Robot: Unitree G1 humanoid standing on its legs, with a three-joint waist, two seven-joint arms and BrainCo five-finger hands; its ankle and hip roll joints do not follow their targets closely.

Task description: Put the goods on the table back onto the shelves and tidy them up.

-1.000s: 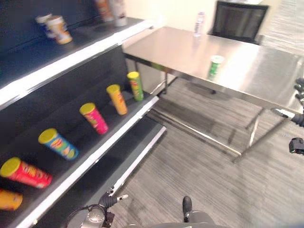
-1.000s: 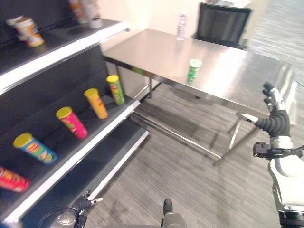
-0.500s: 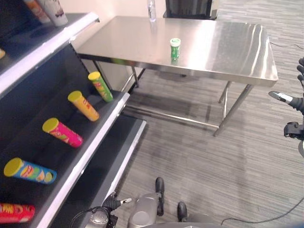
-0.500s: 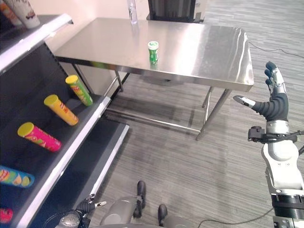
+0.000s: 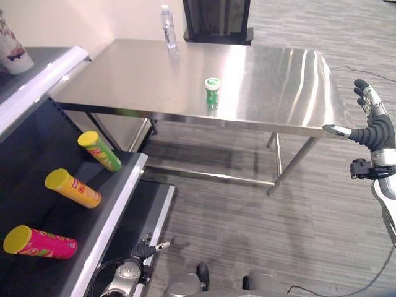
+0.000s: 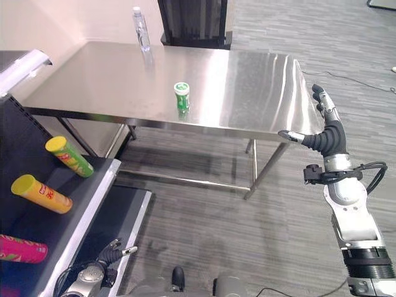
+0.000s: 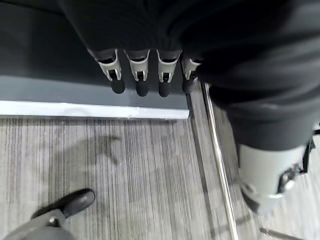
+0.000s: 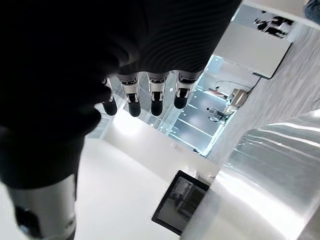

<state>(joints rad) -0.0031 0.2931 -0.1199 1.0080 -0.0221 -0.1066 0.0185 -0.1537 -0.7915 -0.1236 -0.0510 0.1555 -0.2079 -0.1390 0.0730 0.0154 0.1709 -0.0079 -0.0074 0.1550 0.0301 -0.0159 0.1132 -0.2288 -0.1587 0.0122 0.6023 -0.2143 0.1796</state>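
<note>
Standing upright on steel table, green can, white lid, right robot hand released

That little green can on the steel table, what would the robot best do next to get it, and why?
Probably bring the right hand in over the table toward the green can. The can stands upright, alone near the middle of the tabletop, and that hand is raised beside the table's right edge with its fingers straight, holding nothing. The left hand hangs low by the shelf.
</note>
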